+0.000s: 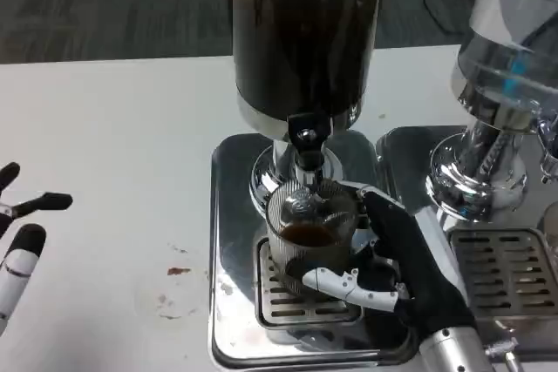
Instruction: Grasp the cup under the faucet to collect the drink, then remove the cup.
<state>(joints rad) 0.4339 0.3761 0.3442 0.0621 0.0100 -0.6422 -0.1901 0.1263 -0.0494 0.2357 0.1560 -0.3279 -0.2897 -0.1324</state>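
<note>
A clear ribbed cup [307,237] stands on the drip grate [277,302] of the steel base, right under the black faucet [305,141] of a tall dispenser [301,32] filled with dark drink. Some dark liquid lies in the cup's bottom. My right hand [397,263] wraps the cup from the right, with white fingers across its front lower side and black fingers at its far right side. At the picture's left edge my left hand [19,233] hovers over the white table with fingers spread and nothing in it.
A second dispenser [506,58] with clear liquid stands at the right on its own steel base with a grate [510,272]. Small brown drink stains [179,272] mark the white table left of the base. Bare tabletop stretches to the left.
</note>
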